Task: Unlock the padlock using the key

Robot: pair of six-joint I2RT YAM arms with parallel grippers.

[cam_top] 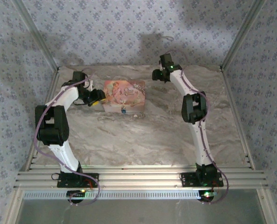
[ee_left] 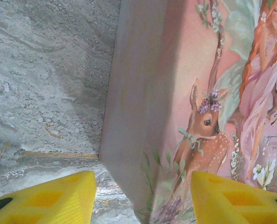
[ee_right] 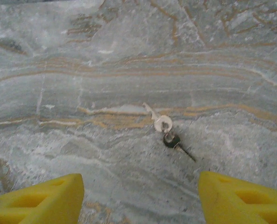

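Top view: a pink rectangular box (cam_top: 124, 93) printed with a fairy-tale picture lies flat on a grey marbled table (cam_top: 143, 140). The left gripper (cam_top: 97, 98) sits at the box's left side. The right gripper (cam_top: 158, 74) hangs beyond the box's far right corner. A small dark object (cam_top: 123, 110) rests at the box's near edge. It may be the padlock, but it is too small to tell.

Left wrist view: two yellow fingers (ee_left: 49, 200) stand apart, straddling a corner of the box and gripping nothing. Closing here would likely pinch or shove the box and shift whatever is fastened to it.

Right wrist view: yellow fingers (ee_right: 40, 198) stand apart over the table, holding nothing. Ahead of them, between the two tips, a joined pair of small keys (ee_right: 163, 123), one silver and one dark, lies flat on the marble. Judging from the top view, this spot is to the box's right. Thin, flat keys may slip from the fingertips or skid away. Grabbing both at once could leave the wrong key pointing out.
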